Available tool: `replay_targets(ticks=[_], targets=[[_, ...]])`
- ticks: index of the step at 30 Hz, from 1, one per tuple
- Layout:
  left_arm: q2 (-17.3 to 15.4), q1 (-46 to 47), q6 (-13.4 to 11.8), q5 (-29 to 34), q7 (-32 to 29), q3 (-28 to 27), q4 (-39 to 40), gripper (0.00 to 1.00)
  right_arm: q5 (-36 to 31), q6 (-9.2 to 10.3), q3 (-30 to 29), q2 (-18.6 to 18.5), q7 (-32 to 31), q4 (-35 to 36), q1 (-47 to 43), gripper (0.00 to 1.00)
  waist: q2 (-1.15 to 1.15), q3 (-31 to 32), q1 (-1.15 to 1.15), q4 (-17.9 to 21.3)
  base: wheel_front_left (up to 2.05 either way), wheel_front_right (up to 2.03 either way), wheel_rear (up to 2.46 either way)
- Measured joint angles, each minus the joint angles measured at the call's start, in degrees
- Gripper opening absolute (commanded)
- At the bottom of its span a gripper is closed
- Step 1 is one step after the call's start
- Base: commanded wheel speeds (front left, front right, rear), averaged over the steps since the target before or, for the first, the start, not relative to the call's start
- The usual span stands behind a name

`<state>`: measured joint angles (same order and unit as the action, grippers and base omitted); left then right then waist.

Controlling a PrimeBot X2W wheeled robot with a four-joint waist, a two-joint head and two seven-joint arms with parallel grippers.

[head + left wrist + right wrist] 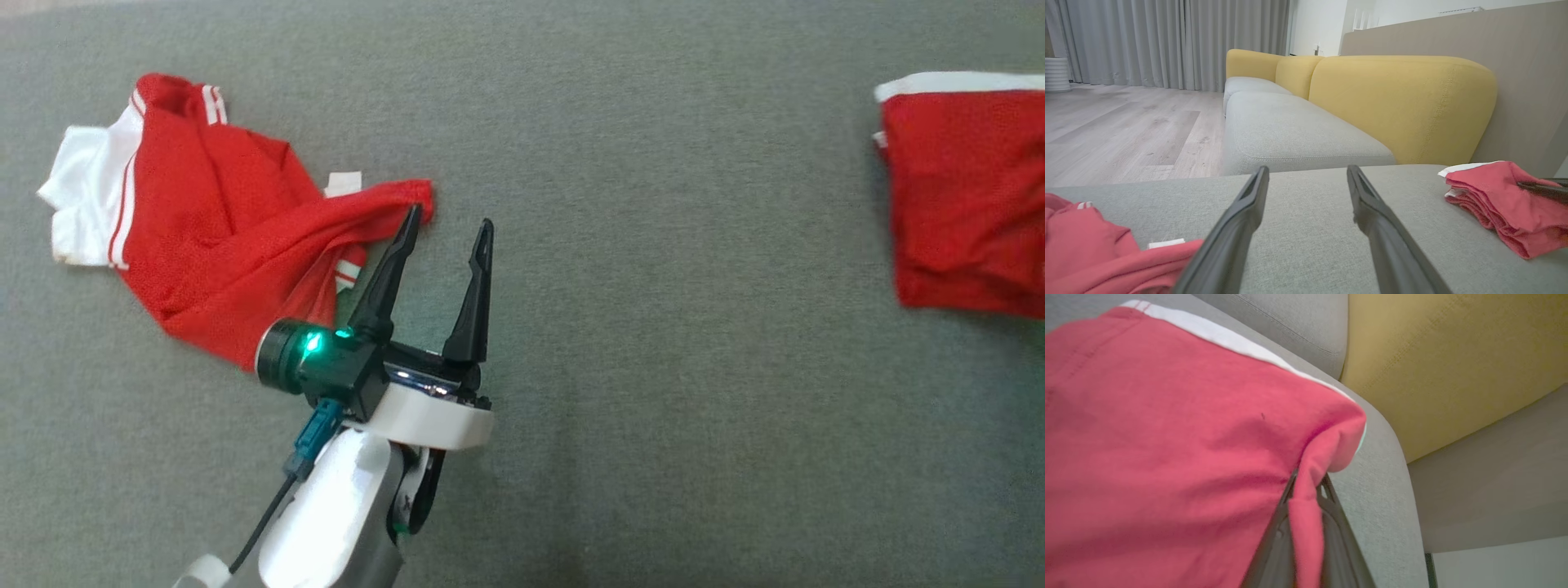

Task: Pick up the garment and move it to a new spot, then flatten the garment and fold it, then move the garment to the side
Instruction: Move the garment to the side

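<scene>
On the far left, a crumpled red garment point(212, 237) with white side stripes and a white panel lies bunched on a grey sofa cushion point(653, 327). One pointed end of it trails rightward. Just right of it, the left gripper point(451, 216) stands released, its two dark fingers spread wide with nothing between them. Its left finger crosses that trailing red tip in the head view; whether it touches the cloth cannot be told.

Further right lies a broad bare stretch of grey cushion, open room between the two garments. In the left wrist view, a wooden floor point(1126, 126) lies past the cushion's far edge, and a yellow backrest point(1400, 106) rises on the right.

At the far right, a folded red garment point(963, 204) with a white band along its top edge runs off the head view's right border. The right gripper point(1309, 477) is clenched on a red fold at this garment's corner, close to the cushion's rounded edge.
</scene>
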<state>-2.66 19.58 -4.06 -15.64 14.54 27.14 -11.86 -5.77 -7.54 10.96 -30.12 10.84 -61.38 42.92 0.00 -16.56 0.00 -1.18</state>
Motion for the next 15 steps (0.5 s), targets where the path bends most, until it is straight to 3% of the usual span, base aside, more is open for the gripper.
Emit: replay_targets(ticks=[6,15], targets=[[0.00,0.19,0.02,0.00,0.00,-0.02,-0.02,1.00,1.35,0.01,-0.09,-4.59,-1.36,-2.99,2.44,0.00,0.00,-1.63,0.00,-2.33,0.00,0.00,0.00],[0.00,0.77,0.03,0.00,0.00,-0.56,-0.02,1.00,1.15,0.00,-2.49,-6.69,-2.07,-5.87,4.46,0.00,0.00,-2.88,0.00,-3.64,0.00,0.00,0.00]])
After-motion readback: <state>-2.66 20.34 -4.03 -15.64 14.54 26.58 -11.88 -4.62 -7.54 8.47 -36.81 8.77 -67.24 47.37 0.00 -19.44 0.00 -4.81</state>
